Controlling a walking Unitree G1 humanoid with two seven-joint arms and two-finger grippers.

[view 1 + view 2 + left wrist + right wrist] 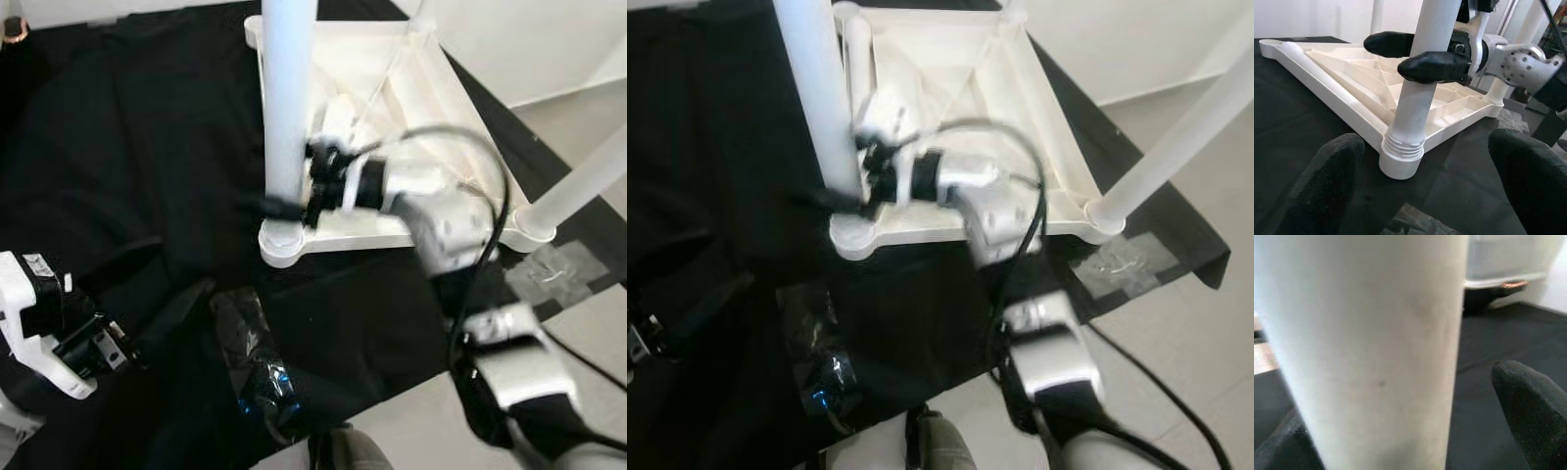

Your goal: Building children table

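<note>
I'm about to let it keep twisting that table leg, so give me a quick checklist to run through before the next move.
1. Right gripper around the near table leg: ok, a black finger on each side of it.
2. Leg seated in the corner socket of the upturned white tabletop: not ok, thread rings show above the socket.
3. Leg upright: ok, as far as the left wrist view shows.
4. Left gripper away from the leg: ok, open, over the black cloth.
5. Right arm's cable free: cannot tell, it loops over the tabletop.
6. Other leg in its socket: ok.
</note>
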